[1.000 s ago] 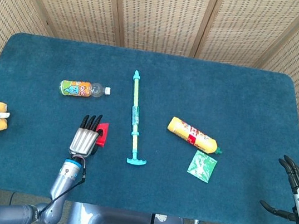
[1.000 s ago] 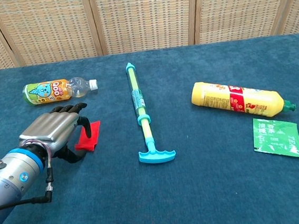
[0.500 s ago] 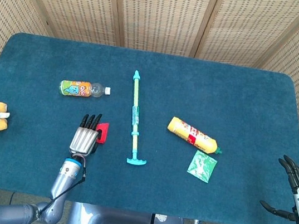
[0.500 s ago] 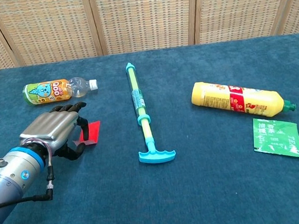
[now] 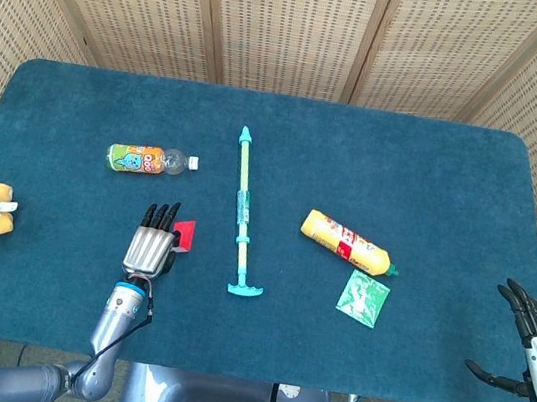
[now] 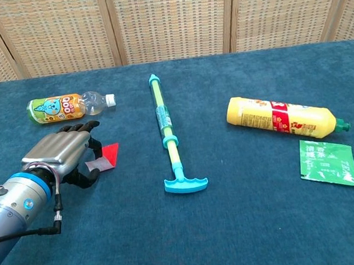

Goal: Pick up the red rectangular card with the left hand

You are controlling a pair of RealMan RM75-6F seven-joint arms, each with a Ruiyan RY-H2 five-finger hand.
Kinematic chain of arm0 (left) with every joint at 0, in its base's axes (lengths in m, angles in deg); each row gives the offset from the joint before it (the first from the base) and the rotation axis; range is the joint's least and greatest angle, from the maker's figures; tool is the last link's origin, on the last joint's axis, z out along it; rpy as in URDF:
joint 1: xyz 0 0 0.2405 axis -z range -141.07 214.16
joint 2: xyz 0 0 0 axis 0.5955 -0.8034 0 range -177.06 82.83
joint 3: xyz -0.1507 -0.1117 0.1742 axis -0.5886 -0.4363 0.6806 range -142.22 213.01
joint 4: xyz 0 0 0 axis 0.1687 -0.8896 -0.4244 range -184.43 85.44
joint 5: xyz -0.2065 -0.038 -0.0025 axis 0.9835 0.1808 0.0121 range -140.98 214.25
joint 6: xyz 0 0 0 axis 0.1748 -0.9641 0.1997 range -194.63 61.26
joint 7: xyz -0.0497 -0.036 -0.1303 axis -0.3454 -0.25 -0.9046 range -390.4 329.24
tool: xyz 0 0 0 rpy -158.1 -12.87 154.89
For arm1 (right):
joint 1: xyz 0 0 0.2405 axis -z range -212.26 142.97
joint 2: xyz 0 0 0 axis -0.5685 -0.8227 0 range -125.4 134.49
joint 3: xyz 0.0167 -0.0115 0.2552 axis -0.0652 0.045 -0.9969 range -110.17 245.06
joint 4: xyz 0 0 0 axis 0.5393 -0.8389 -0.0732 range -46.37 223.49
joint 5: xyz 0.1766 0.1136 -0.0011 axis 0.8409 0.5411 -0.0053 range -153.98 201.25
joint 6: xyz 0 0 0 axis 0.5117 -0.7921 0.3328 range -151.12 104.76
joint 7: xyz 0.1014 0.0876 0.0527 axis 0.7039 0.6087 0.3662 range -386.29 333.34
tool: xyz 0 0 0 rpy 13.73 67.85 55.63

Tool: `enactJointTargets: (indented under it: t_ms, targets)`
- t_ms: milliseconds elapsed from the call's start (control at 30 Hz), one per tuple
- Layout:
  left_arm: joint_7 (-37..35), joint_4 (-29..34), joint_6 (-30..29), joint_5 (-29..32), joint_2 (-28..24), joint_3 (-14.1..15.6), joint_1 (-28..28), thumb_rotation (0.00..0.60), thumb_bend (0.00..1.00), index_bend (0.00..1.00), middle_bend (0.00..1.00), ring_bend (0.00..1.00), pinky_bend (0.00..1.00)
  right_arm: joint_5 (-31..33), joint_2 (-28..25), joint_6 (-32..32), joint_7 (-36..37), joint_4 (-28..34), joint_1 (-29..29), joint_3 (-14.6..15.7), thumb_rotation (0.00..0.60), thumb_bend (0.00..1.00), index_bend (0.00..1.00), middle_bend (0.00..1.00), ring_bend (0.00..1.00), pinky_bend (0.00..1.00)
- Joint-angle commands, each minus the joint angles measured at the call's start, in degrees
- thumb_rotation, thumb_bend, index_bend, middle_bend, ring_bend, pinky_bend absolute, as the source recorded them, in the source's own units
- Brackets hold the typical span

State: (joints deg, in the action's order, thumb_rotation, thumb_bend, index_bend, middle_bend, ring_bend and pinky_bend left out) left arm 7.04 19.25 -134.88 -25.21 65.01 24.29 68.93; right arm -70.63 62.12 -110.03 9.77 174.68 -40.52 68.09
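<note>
Basically, the table held a spread of clutter, and the only live work was at its near-left part. Left arm reached in low from the near-left edge, forearm close above the cloth. Left hand sat knuckles-up, fingers curled down over the near edge of the red rectangular card. From the chest view the card looked tipped, one edge tucked under the fingers and the red corner poking out toward the water pump toy. I judged it pinched between thumb and fingers, but the contact itself was hidden under the palm, so the grip looked shallow at best.

To do this step well:
- firm up the pinch before raising, since only an edge seemed caught
- lift straight up and slow; a thin card held by one edge could pivot out
- keep the wrist level so that the free corner doesn't drag on the cloth
- stay off the drink bottle, which lay just beyond the fingertips

The pump toy lay near on the other side, not touching. Yellow bottle and green sachet lay well apart, irrelevant. Right hand hung off the table's far right edge, fingers apart, holding nothing.
</note>
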Motion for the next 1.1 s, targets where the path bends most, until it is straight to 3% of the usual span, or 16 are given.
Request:
enactJointTargets:
  t_ms: [33,400,1100]
  targets:
    - [-0.1,-0.1,0.0,0.0,0.1,0.0,0.0,0.600,0.48,0.66,0.00,0.00,0.00,0.0,0.0,0.0,0.0,0.0,0.0,0.0,0.600,0.00,0.00,0.00,0.00,0.00]
    - [-1.1,-1.4,0.3,-0.2,0.4,-0.9,0.5,0.600,0.48,0.66,0.00,0.00,0.00,0.2,0.1,0.3,-0.1,-0.2,-0.1,0.0,0.600,0.00,0.00,0.00,0.00,0.00]
    - [-4.1,-7.6,5.4,3.8,-0.3,-10.0,7.8,0.600,0.48,0.67,0.00,0.00,0.00,3.2,0.8,3.6,-2.0,-0.4,-1.1,-0.8,0.600,0.00,0.00,0.00,0.00,0.00]
